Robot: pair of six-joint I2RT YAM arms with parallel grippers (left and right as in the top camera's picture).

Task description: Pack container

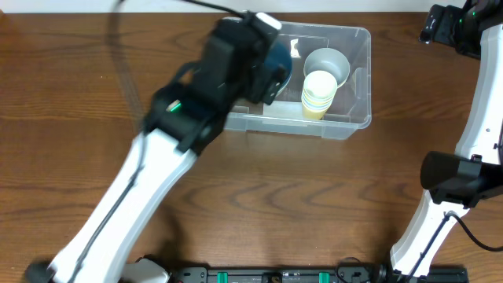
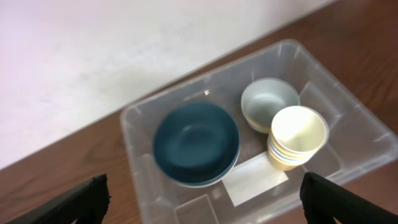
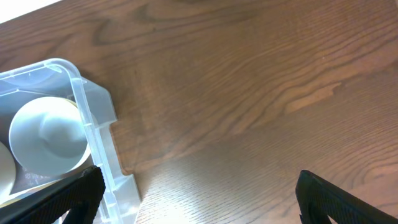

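A wooden tabletop (image 1: 275, 204) is seen from above, with two white robot arms reaching over it. The container (image 1: 314, 124), a large clear plastic bin, is set on the tabletop, directly beneath the left pincer (image 2: 204, 194) and well off to the side of the right pincer (image 3: 199, 186).

The left pincer is held released: its two dark fingertips (image 2: 93, 194) are spread wide at the lower corners of the wrist view, and nothing is gripped between them. It is poised above the container without touching it. Straight below it, inside the container, a dark blue bowl (image 2: 196, 143) is seen open side up. Further from the pincer, toward the opposite end of the container, a pale grey-blue bowl (image 2: 267, 102) is placed, and just beside it a stack of cups (image 2: 297, 134) is found, the topmost one pale yellow. A white rectangular label (image 2: 255, 179) is seen on the container floor between the dark bowl and the cups.

The right pincer is also held released and empty, above bare wood. Only a corner of the container, with the pale bowl inside it, is seen at the left edge of its wrist view
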